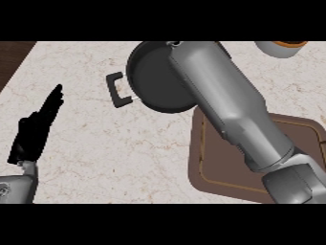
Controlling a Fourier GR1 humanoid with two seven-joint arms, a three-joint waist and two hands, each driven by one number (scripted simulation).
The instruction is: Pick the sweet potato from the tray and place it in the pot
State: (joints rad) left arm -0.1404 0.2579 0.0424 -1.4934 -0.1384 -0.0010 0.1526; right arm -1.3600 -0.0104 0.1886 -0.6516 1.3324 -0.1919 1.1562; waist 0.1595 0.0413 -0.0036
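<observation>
Items on your counter (109, 153), nearest first, each placed against the tray.

1. Left forearm (6, 189): grey, at the lower edge, well to the left of the tray.
2. Left hand (35, 131): black, resting open just above that forearm. The fingers are straight, point away from you and hold nothing. It is well apart from the tray, with bare counter between them.
3. Tray (222, 172): brown, with rounded corners and a thin lighter line inside its rim. It lies at the lower right, and you see its bare floor on both sides of the arm.
4. Right forearm (229, 105): grey. It comes in at the lower right corner, crosses the tray on a slant and runs on over the pot. The right hand lies past the upper edge, so you cannot tell how its fingers stand.
5. Pot (151, 79): dark and round, touching or overlapping the tray's far left corner. Its looped handle (116, 91) sticks out on the side away from the tray. The arm covers its right part.
6. Sweet potato: it shows nowhere on the uncovered tray or pot, so you cannot tell where it sits.
7. Pale vessel (282, 48): orange inside, beyond the tray's far edge and cut by the upper edge.
8. Dark wood (3, 62): at the far left, past the counter's edge.
</observation>
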